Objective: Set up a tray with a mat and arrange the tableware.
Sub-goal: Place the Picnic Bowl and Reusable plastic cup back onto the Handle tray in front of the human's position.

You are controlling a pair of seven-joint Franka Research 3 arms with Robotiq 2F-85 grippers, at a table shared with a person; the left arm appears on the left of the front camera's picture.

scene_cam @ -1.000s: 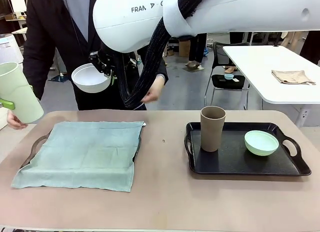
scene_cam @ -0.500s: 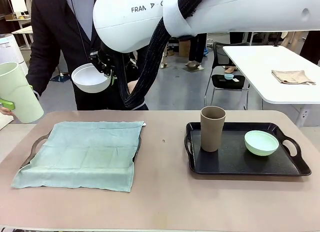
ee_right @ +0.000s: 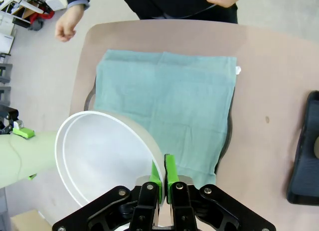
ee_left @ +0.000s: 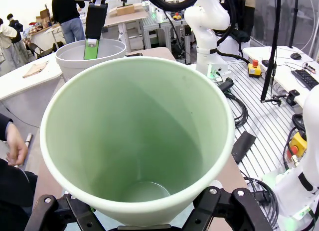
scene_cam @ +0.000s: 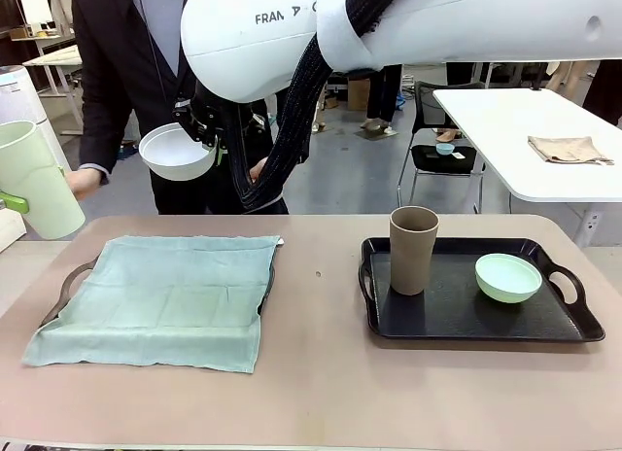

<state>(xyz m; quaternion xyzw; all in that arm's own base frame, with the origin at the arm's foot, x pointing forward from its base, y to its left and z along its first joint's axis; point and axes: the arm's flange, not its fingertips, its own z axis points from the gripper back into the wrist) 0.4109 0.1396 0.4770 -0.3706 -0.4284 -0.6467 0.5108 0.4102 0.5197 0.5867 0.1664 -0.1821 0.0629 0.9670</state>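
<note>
Our left fingers [scene_cam: 10,202], mostly cut off, hold the green cup [scene_cam: 37,179] wide; our right fingers [ee_right: 164,173] pinch the white bowl [ee_right: 104,161], with the cloth [ee_right: 169,101] beyond them on the brown bench [scene_cam: 321,393].

Left tray [scene_cam: 70,278] mostly hidden under mat [scene_cam: 165,295], pale green cup [scene_cam: 34,184] cropped at edge
</note>
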